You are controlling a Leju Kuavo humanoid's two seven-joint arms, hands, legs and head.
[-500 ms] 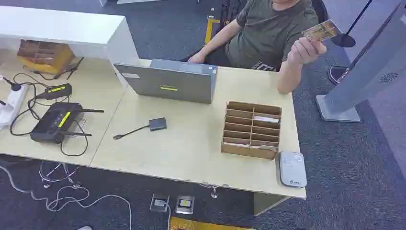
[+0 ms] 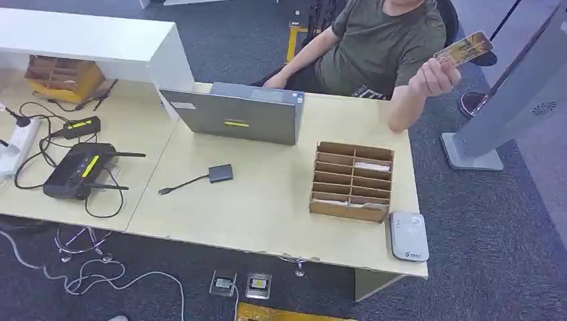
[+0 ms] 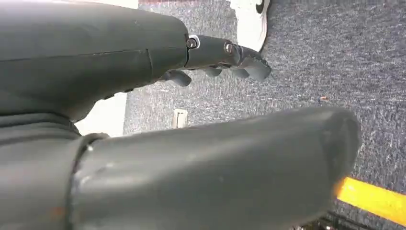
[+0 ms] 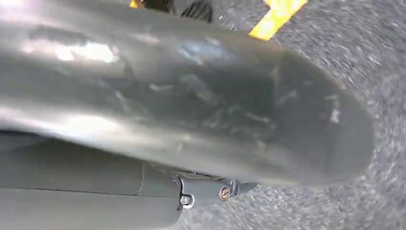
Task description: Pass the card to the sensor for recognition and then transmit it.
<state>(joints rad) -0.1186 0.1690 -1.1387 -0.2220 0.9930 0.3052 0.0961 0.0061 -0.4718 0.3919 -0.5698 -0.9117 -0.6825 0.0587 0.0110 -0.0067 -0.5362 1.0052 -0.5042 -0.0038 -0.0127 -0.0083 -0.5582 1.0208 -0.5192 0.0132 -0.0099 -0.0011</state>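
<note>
A person seated behind the table holds up the card (image 2: 465,48), a brownish printed one, in a raised hand (image 2: 434,77) past the table's far right corner. The sensor (image 2: 409,235), a flat grey-white reader, lies on the table's front right corner. My left hand (image 3: 158,105) hangs over dark carpet with its thumb and fingers (image 3: 239,57) apart and nothing between them. My right hand (image 4: 182,120) also hangs over the carpet. Its big thumb hides most of the fingers (image 4: 225,191), and it holds nothing.
A cardboard slot organizer (image 2: 352,180) stands just behind the sensor. A laptop (image 2: 234,114), a small adapter with a cable (image 2: 219,173), a router (image 2: 79,168) and cables sit on the pale table (image 2: 267,207). A grey stand (image 2: 508,100) rises at the right.
The person's hand has lifted the card slightly up and to the right and tilted it. Nothing on the table has moved.
</note>
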